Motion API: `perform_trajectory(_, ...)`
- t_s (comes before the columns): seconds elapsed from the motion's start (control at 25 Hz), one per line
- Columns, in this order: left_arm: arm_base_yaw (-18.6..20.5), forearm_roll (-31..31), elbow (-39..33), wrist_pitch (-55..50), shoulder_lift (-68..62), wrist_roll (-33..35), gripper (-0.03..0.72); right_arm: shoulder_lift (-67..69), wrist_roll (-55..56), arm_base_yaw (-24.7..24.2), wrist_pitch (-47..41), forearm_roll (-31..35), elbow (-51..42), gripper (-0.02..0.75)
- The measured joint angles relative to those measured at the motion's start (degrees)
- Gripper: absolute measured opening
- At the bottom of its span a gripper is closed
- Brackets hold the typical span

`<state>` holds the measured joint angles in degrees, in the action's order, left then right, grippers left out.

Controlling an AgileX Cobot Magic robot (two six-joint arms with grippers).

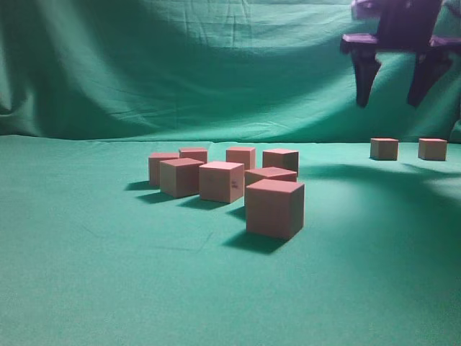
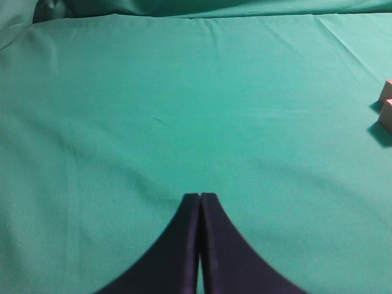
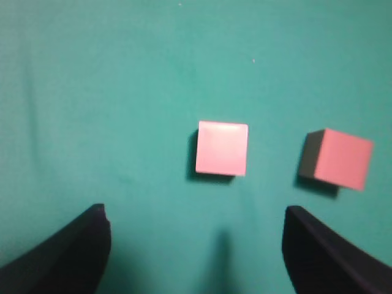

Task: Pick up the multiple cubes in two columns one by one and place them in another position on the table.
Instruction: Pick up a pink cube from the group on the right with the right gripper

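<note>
I have the right gripper [image 1: 392,83] hanging high above the far right of the table [image 1: 86,288], jaws spread wide and holding nothing. Directly beneath it, in the right wrist view, sit two cubes [image 3: 222,148] side by side but apart, one square to the camera and the other [image 3: 338,158] turned a little. In the exterior view those two [image 1: 384,148] stand alone near the backdrop [image 1: 180,65], well apart from the rest, and are still to be picked up.

The main cluster of cubes [image 1: 274,207] is still at the middle of the table, eight that I can count, in two rough columns running away from the camera (some partly hide each other, so the count is my best guess). The nearest one stands a bit forward of its neighbours.

My left gripper [image 2: 199,205] rests low over bare cloth with its fingers pressed together, empty, parked out of the way; only the edges of two cubes [image 2: 386,113] show at its right margin.

I judge the next move to be a reach straight down to one of the two separate cubes.
</note>
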<state>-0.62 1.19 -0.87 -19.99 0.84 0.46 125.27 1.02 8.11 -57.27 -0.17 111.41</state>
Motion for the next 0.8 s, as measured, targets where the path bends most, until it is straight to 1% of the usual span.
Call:
perform_trajectory(0.12,0.0,0.0,0.0,0.0,0.0,0.0,0.0,5.97,-0.66,0.0,-0.39,0.04,5.55,0.571)
perform_trajectory(0.2,0.0,0.0,0.0,0.0,0.0,0.0,0.0,8.74,-1.17,0.0,-0.28,0.04,7.62,0.571)
perform_trajectory(0.44,0.0,0.0,0.0,0.0,0.0,0.0,0.0,11.83,-1.63,0.0,2.05,0.04,8.41,0.571)
perform_trajectory(0.64,0.0,0.0,0.0,0.0,0.0,0.0,0.0,13.04,-1.63,0.0,2.26,0.17,8.41,0.571)
perform_trajectory(0.68,0.0,0.0,0.0,0.0,0.0,0.0,0.0,13.04,-1.66,0.0,2.26,0.17,8.41,0.514)
perform_trajectory(0.76,0.0,0.0,0.0,0.0,0.0,0.0,0.0,13.04,-1.66,0.0,2.26,0.17,8.41,0.426)
perform_trajectory(0.8,0.0,0.0,0.0,0.0,0.0,0.0,0.0,13.04,-1.66,0.0,2.26,0.17,8.41,0.361)
